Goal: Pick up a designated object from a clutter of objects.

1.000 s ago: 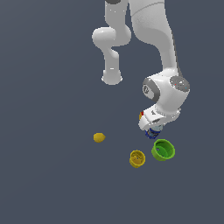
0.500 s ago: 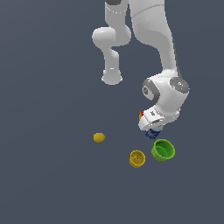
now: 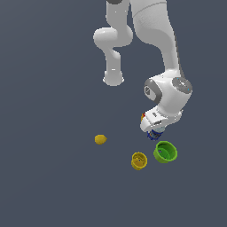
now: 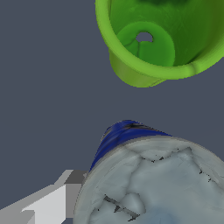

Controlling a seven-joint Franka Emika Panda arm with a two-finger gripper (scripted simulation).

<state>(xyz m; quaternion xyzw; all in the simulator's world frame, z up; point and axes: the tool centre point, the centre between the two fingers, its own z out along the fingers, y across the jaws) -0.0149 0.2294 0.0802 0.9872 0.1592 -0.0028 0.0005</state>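
Note:
The blue can (image 4: 127,135) with its silvery-white top (image 4: 153,188) fills the wrist view, right under my hand. In the exterior view only a bit of the can (image 3: 155,134) shows below my gripper (image 3: 156,128), which stands over and around it. One grey-white finger (image 4: 52,199) lies against the can's side; the other finger is hidden, so I cannot tell how the jaws stand. The can seems to rest on the floor.
A green cup (image 3: 165,152) stands just beside the can, open side up, and looks close in the wrist view (image 4: 148,48). A yellow cup (image 3: 139,160) is next to it. A yellow lemon (image 3: 100,139) lies apart at the exterior view's left. The multicoloured cube (image 3: 142,117) peeks out behind my hand.
Almost nothing: my hand has stayed over the blue can, shifting only slightly. The can and the cups have not moved.

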